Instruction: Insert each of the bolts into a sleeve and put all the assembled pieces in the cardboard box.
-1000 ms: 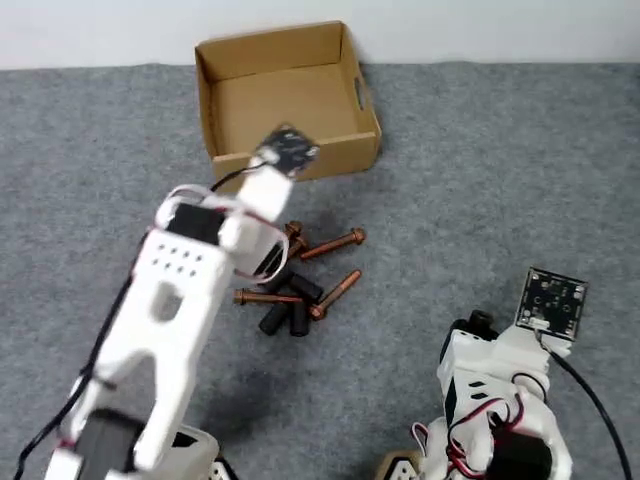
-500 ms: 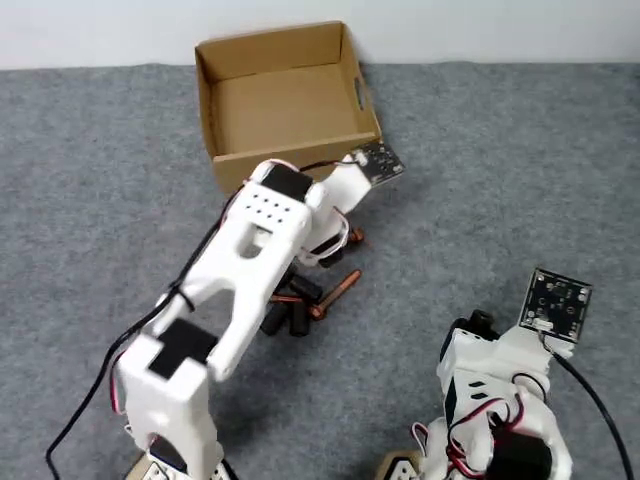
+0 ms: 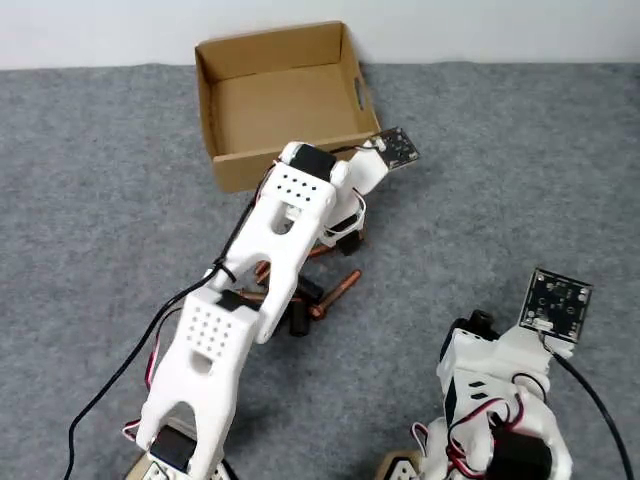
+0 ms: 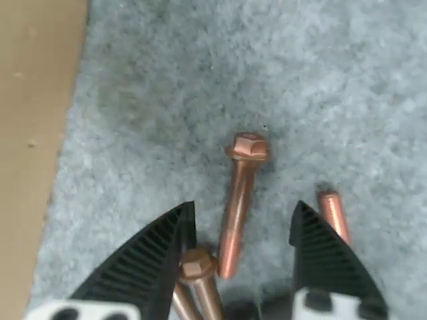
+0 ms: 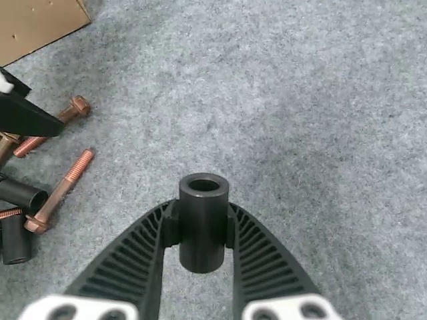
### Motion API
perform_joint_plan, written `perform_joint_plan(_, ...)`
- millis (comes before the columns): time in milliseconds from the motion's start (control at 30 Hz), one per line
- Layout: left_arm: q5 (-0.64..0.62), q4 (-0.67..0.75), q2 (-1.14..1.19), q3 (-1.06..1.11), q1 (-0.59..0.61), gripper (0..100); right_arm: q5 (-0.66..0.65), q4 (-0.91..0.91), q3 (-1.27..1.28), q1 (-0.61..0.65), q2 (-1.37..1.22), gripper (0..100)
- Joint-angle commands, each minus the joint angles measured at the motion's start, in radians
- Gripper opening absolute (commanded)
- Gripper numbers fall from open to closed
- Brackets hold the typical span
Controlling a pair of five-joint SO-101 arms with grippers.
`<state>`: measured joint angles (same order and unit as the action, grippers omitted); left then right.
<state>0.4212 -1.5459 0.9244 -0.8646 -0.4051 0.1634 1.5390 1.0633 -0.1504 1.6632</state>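
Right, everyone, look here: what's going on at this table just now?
Two robot arms are working on bolts and sleeves. The right arm has its jaws shut on a black sleeve, away from the pile of loose parts. The left arm holds open jaws over a copper bolt on the grey mat near the cardboard box, which is empty.

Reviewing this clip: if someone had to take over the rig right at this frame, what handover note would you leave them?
Left pincer: open, a finger on either side of a bolt lying on the carpet near the box; nothing gripped.
Right pincer: shut on a sleeve, held apart from the pile.
Things: other bolts and sleeves lie loose on the carpet; the box is empty.
Done: one sleeve picked up.
Left: put every bolt into a sleeve, then put all pieces into the box.
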Motion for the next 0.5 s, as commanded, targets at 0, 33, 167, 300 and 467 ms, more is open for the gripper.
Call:
perform_joint_plan(0, 0.009, -0.069, 0.100, -0.202, -0.005, 24, 0.014, -0.022, -0.006, -0.008, 0.002, 0.8)
perform_joint_plan(33, 0.009, -0.084, 0.135, -0.248, -0.005, 24, 0.014, -0.022, -0.006, -0.008, 0.002, 0.8)
perform_joint_plan(167, 0.009, -0.133, 0.258, -0.424, -0.006, 21, 0.014, -0.022, -0.006, -0.007, 0.002, 0.8)
perform_joint_plan(300, 0.009, -0.137, 0.364, -0.561, -0.006, 13, 0.014, -0.022, -0.006, -0.007, 0.002, 0.8)
perform_joint_plan(467, 0.009, -0.175, 0.422, -0.668, -0.020, 7, 0.014, -0.022, -0.006, -0.007, 0.002, 0.8)
